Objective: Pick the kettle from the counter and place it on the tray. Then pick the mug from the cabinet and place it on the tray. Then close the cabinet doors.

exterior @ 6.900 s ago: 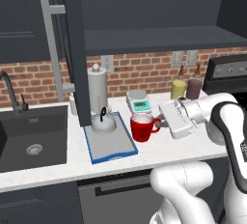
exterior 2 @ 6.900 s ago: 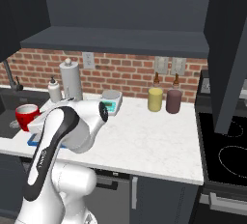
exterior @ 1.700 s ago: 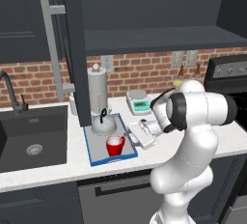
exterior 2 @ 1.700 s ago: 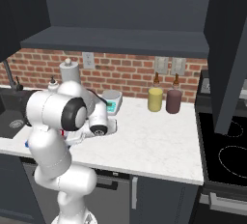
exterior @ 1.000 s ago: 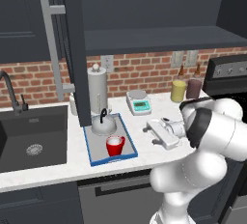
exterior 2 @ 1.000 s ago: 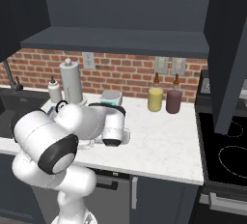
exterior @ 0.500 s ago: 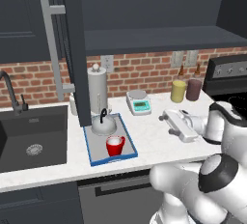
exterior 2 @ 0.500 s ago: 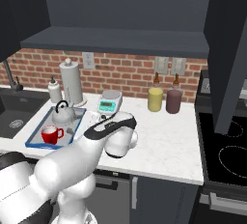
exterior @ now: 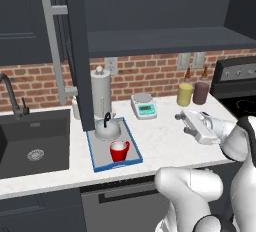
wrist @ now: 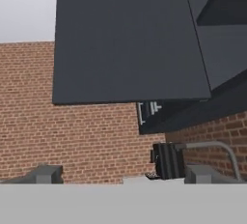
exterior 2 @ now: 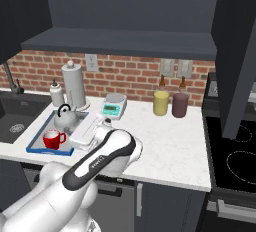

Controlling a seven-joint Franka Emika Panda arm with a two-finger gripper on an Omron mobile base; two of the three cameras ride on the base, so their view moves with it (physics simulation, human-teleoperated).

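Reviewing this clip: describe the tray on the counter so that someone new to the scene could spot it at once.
Start at the dark sink set into the white counter; just to its right, in front of the tall grey cylinder, lies the tray. It is flat, grey and blue-rimmed, and carries the kettle and red mug, unlike the small white scale further right.

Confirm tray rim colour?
Blue rim on the tray, grey floor inside; clearest in the left base view.
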